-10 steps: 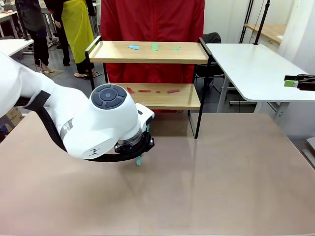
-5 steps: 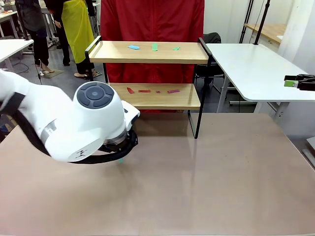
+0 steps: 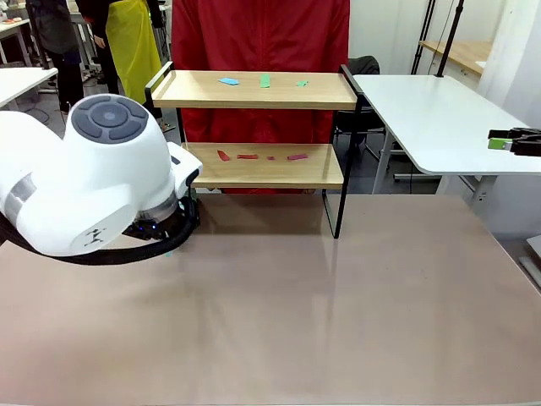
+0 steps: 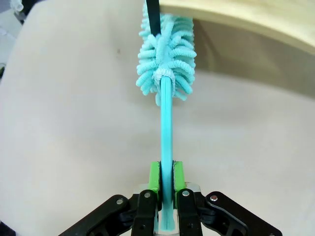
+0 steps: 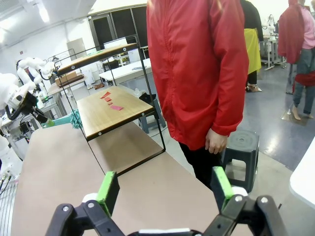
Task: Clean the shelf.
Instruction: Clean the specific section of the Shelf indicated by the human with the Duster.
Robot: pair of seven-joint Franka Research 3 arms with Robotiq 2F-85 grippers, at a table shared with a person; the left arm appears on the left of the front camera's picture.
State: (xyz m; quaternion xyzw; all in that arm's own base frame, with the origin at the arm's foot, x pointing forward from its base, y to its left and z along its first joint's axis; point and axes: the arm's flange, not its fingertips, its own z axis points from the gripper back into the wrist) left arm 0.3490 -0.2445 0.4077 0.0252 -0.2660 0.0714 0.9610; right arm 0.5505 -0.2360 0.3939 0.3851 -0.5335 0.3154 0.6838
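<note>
Tabletop point(image 3: 338, 321) is plain beige, shelf point(image 3: 196, 90) behind, white table point(image 3: 423, 118) beside. Left gripper point(image 4: 166, 175) clamps a teal duster point(image 4: 167, 54); right gripper point(image 5: 165, 186) gapes.

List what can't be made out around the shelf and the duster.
- Front view: the left arm covers the shelf's lower left corner.
- Front view: the scraps on both boards are too small to identify.
- Left wrist view: the duster's tip is cut off by the top edge, behind a black post.

No lettering or number can be read.
</note>
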